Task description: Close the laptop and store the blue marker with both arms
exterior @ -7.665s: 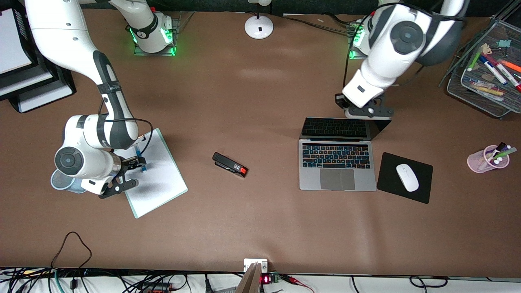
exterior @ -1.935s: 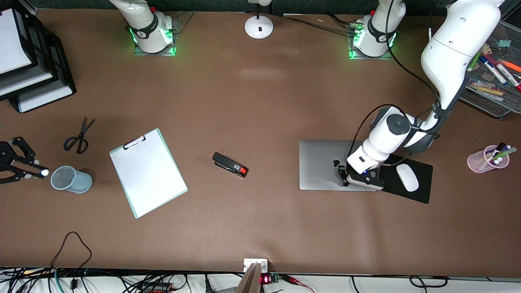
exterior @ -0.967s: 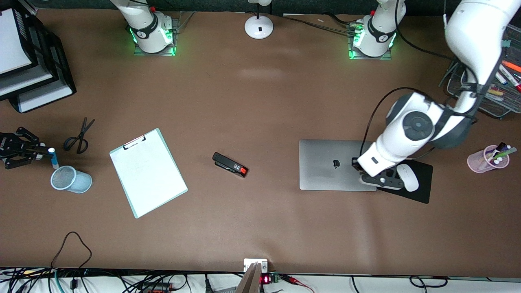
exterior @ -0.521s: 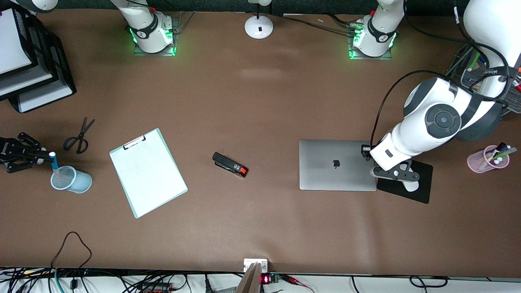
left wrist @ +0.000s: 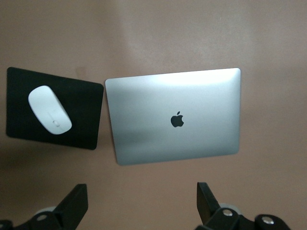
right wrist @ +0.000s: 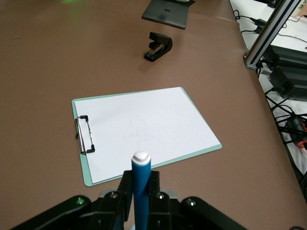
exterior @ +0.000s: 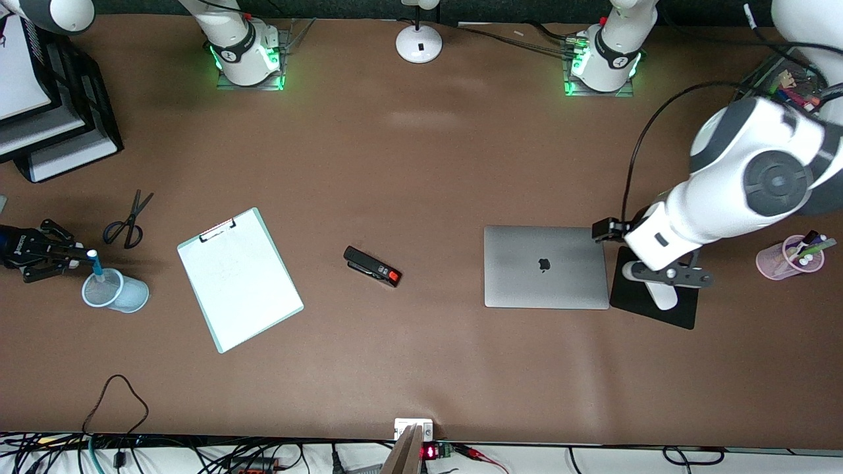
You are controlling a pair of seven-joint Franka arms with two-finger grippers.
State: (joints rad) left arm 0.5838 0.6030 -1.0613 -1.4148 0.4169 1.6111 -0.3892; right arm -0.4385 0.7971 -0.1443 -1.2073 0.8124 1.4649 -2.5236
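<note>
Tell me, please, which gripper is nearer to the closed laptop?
The left gripper: it hangs open over the mouse pad beside the laptop. The right gripper is at the right arm's end, holding the blue marker over the mesh cup.

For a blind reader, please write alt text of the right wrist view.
The right gripper holds the blue marker upright, white end up. Past it on the brown table lie a clipboard and a black stapler.
</note>
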